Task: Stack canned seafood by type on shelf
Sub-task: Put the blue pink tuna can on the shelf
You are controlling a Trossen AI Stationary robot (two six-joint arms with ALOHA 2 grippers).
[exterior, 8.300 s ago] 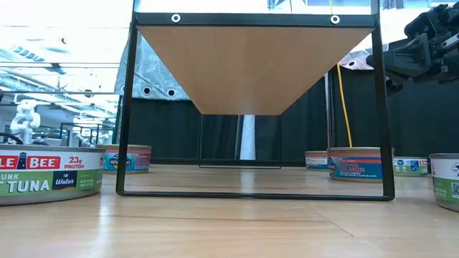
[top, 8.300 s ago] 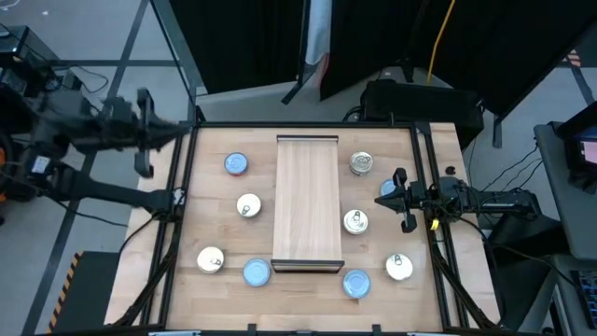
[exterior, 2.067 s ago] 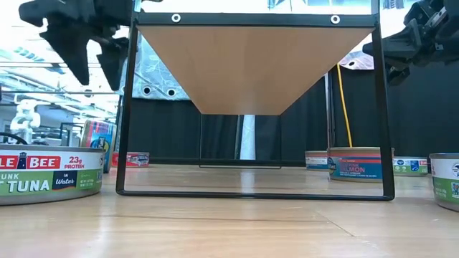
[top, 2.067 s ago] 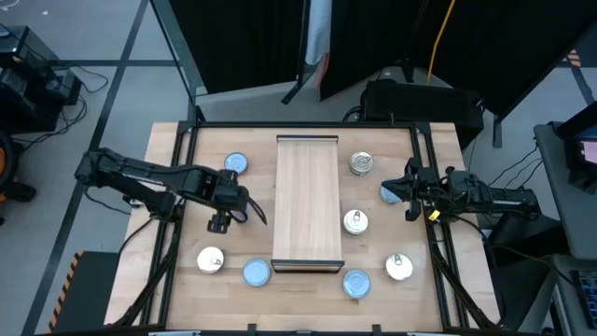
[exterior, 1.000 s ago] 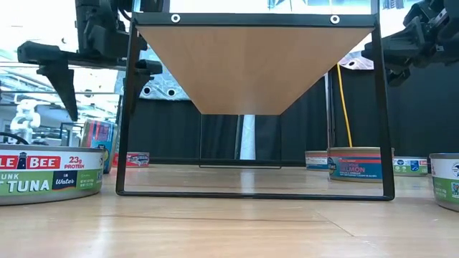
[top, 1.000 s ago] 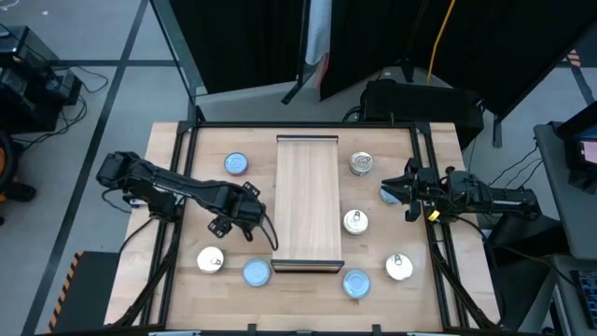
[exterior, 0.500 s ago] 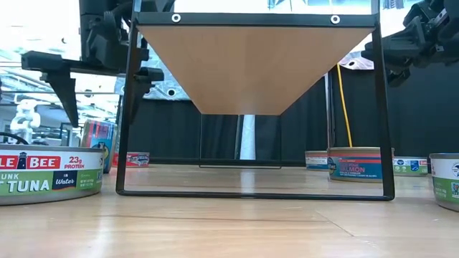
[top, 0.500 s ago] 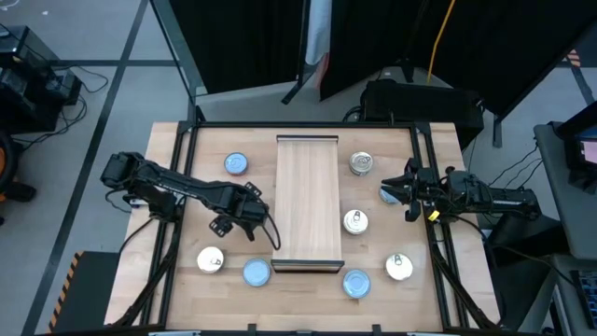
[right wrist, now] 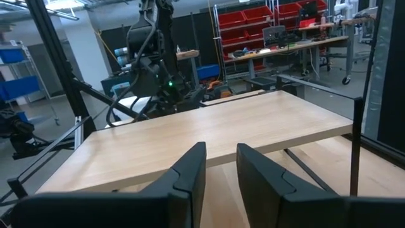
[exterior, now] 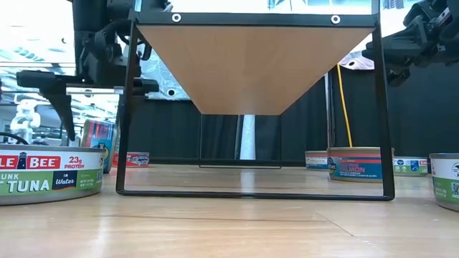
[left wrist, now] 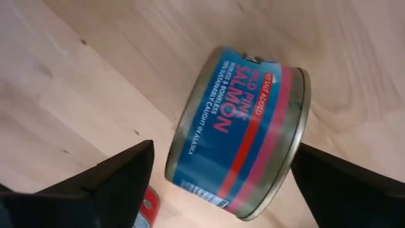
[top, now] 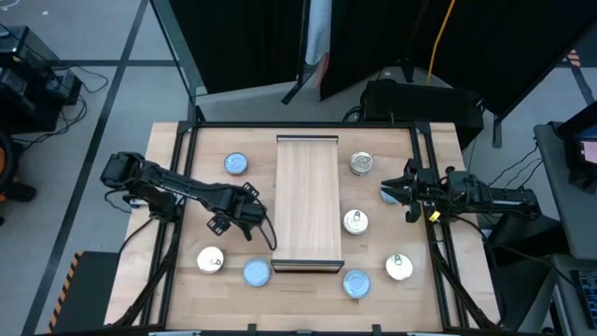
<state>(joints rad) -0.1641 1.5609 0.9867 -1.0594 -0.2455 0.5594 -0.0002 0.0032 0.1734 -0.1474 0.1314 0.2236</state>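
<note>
The left gripper [top: 234, 220] hangs over the table left of the shelf [top: 307, 203], fingers spread wide and holding nothing; in the left wrist view a pink salmon tin [left wrist: 239, 132] lies squarely between the two dark fingers [left wrist: 98, 179], on the wood below them, so the coming move looks like a straight drop and a close on its flat ends; being tipped on its side, it has a longer side to line up with. The left arm is plainly the nearer one. The right gripper [top: 408, 190] waits above the table's right edge, fingers nearly together and empty. The shelf top carries no tins; other tins, such as a blue-topped one [top: 236, 164] and a white-topped one [top: 210, 260], sit well apart, so nothing seems to crowd the grasp.
</note>
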